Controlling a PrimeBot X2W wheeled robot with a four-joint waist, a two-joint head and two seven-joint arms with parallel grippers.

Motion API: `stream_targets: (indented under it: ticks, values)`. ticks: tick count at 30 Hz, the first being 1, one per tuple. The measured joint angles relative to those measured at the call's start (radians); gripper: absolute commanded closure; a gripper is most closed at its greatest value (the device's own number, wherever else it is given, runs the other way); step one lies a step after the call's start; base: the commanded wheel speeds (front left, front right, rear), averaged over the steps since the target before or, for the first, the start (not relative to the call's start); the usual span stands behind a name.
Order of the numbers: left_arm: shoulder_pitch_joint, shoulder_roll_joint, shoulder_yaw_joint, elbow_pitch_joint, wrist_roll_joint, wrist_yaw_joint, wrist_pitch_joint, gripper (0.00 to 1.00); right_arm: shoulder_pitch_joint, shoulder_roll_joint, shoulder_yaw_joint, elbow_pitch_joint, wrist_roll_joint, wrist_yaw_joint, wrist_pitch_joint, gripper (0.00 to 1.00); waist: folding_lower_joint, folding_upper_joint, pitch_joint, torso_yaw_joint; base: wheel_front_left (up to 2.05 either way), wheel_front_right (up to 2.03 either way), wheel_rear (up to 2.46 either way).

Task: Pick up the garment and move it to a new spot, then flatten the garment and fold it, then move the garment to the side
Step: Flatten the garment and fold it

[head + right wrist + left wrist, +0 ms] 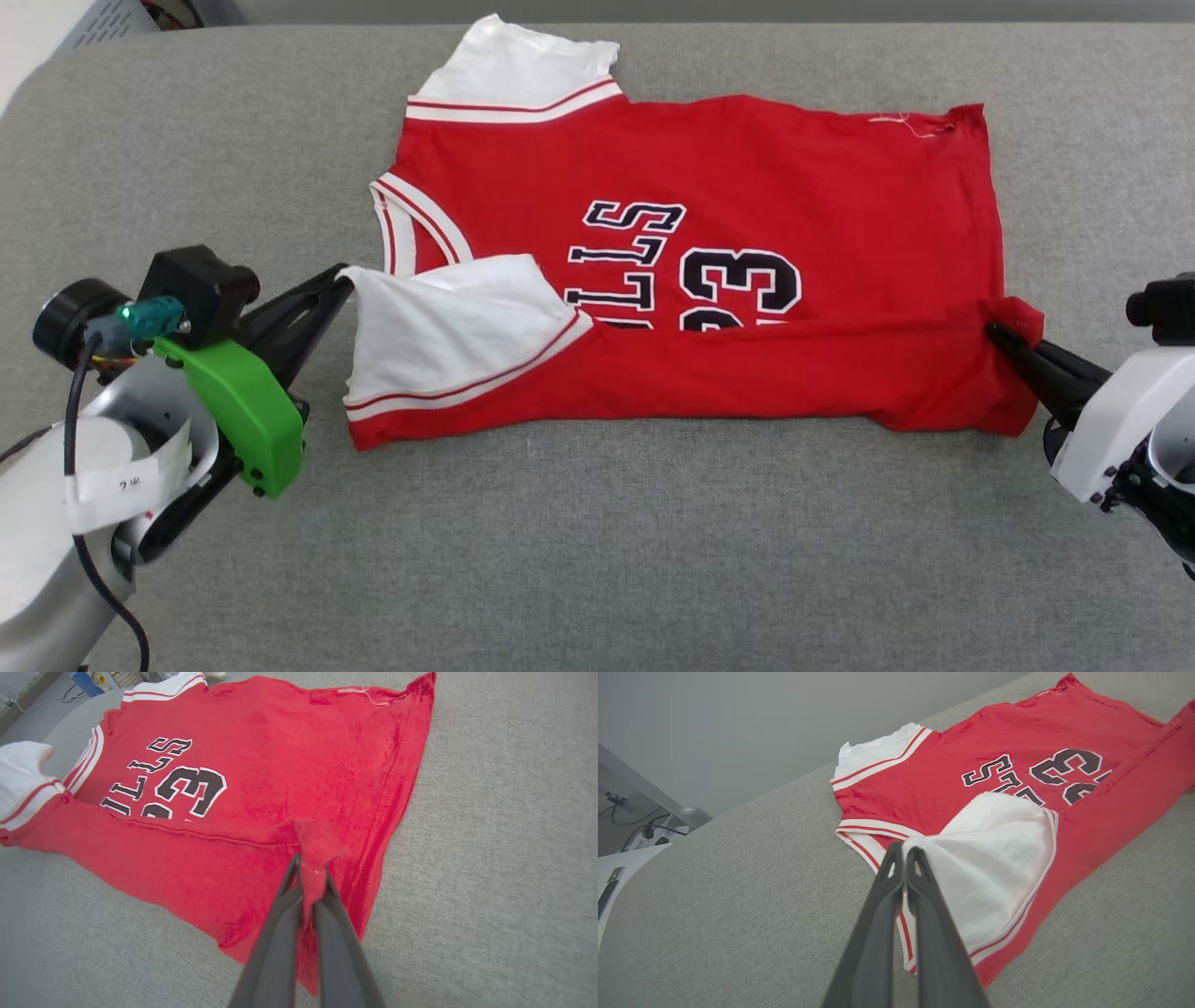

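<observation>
One shirt (747, 177) lies on the grey cloth surface (597, 560), spread sideways, with the neck toward the robot's left and the bottom hem toward its right. It is red, with two short white sleeves and red-and-white stripes at the neck and along the sleeve seams. On the front there is a black print (738, 280) with white outline; some letters and the number "23" can be read (their lower part is covered). The near long edge of the shirt is folded up over the front as a red band, and this band hides the bottom of the print. The far sleeve (513, 65) lies flat on the surface, and the near sleeve (448, 327) lies turned over the red cloth. There are two grippers. The left gripper (341, 278) has its fingers pressed together on the corner of the near sleeve. The right gripper (999, 334) pinches a small tuft of red cloth at the hem end of the folded band.
</observation>
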State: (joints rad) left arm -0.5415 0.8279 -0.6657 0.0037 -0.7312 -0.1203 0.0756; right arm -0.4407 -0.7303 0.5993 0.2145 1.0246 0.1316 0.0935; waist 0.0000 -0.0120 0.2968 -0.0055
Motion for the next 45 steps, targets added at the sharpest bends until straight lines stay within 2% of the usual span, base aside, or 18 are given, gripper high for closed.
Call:
stream_targets:
  ticks: [7, 13, 14, 15, 21, 27, 33, 38, 42, 45]
  values:
    - [-0.119, -0.015, -0.084, 0.101, -0.002, -0.007, 0.014, 1.0, -0.082, 0.037, 0.035, 0.054, -0.019, 0.0, 0.027, 1.0, 0.0001, 0.0, 0.067, -0.024, 0.0, 0.0, 0.0]
    - [-0.187, -0.027, -0.158, 0.18, -0.018, -0.007, -0.02, 1.0, -0.122, 0.059, 0.073, 0.097, -0.025, 0.0, 0.027, 1.0, 0.0001, 0.0, 0.101, -0.043, 0.0, 0.0, 0.0]
    - [-0.198, -0.033, -0.162, 0.205, -0.017, -0.008, -0.037, 0.55, -0.127, 0.061, 0.08, 0.105, -0.026, 0.0, 0.025, 0.1, 0.0001, 0.0, 0.104, -0.044, 0.0, 0.0, 0.0]
    - [-0.208, -0.043, -0.164, 0.235, -0.015, -0.008, -0.051, 0.0, -0.131, 0.064, 0.086, 0.109, -0.024, 0.0, 0.025, 0.0, 0.0001, 0.0, 0.104, -0.045, 0.0, 0.0, 0.0]
    - [-0.218, -0.111, -0.169, 0.366, -0.027, -0.006, -0.121, 0.0, -0.141, 0.071, 0.089, 0.17, -0.023, 0.0, -0.016, 0.0, 0.0001, 0.0, 0.075, -0.039, 0.0, 0.0, 0.0]
    - [-0.164, -0.15, -0.099, 0.411, -0.098, 0.082, -0.237, 0.0, -0.128, 0.088, 0.012, 0.233, 0.008, 0.0, -0.036, 0.0, 0.0001, 0.0, 0.019, -0.03, 0.0, 0.0, 0.0]
    - [-0.056, -0.147, -0.067, 0.333, -0.132, 0.139, -0.284, 0.0, -0.082, 0.083, -0.04, 0.204, -0.09, 0.0, -0.02, 0.0, 0.0001, 0.0, -0.038, -0.017, 0.0, 0.0, 0.0]
    - [0.037, -0.124, -0.047, 0.218, -0.172, 0.217, -0.273, 0.0, -0.026, 0.117, -0.172, 0.174, -0.209, 0.0, 0.093, 0.0, -0.0001, 0.0, -0.079, -0.006, 0.0, 0.0, 0.0]
    - [0.125, -0.102, -0.047, 0.111, -0.238, 0.29, -0.188, 0.0, 0.055, 0.198, -0.333, 0.124, -0.362, 0.0, 0.25, 0.0, -0.0001, 0.0, -0.101, 0.002, 0.0, 0.0, 0.0]
    - [0.178, -0.09, -0.049, 0.032, -0.271, 0.346, -0.131, 0.0, 0.123, 0.28, -0.47, 0.038, -0.494, 0.0, 0.381, 0.0, -0.0001, 0.0, -0.101, 0.008, 0.0, 0.0, 0.0]
